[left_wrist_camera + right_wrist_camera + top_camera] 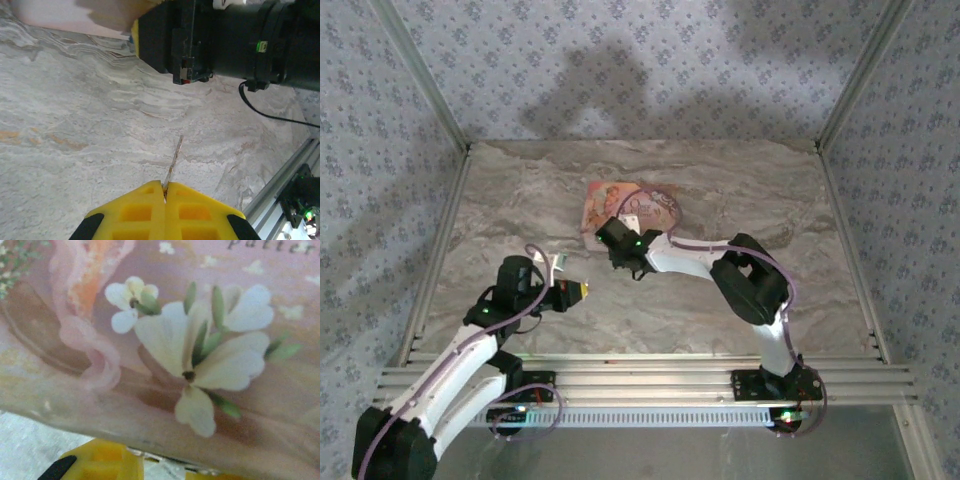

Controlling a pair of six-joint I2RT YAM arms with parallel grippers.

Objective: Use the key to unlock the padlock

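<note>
Yellow fingers [140, 210] of the left gripper [165, 194] are pressed together on the key [174, 161], its thin blade jutting forward. The right gripper [152, 467] sits against the pink box [190, 340]. Its spread cannot be judged, and the padlock, probably at that edge, is hidden. The key looks light, stiff and slippery, and is best pinched flat across its head.

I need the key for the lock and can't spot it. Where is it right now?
In the left wrist view, the key is pinched in the shut left gripper, sticking out over the table toward the right arm.
</note>
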